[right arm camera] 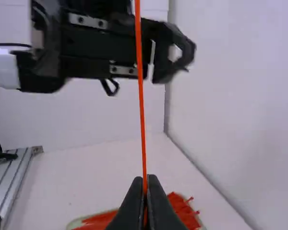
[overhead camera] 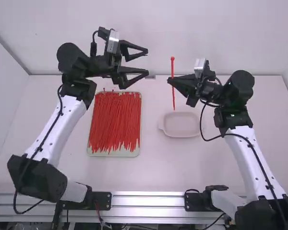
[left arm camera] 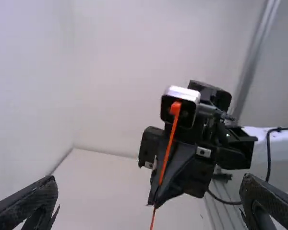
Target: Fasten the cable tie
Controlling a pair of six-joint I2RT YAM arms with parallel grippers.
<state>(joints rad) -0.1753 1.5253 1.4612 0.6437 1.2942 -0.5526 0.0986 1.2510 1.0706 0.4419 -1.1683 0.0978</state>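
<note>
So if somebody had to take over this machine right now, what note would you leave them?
Right pincer: shut on one red cable tie, held upright above the table, head end on top.
Left pincer: open and holding nothing, raised in the air facing the tie from across a gap.
Other things: a pile of spare ties lies on the tray, and a small white dish sits below the held tie.
Done: one tie is picked up and presented.
Left: the tie is straight, not yet looped. Its tail probably has to be bent round, fed through the head and pulled tight.
</note>
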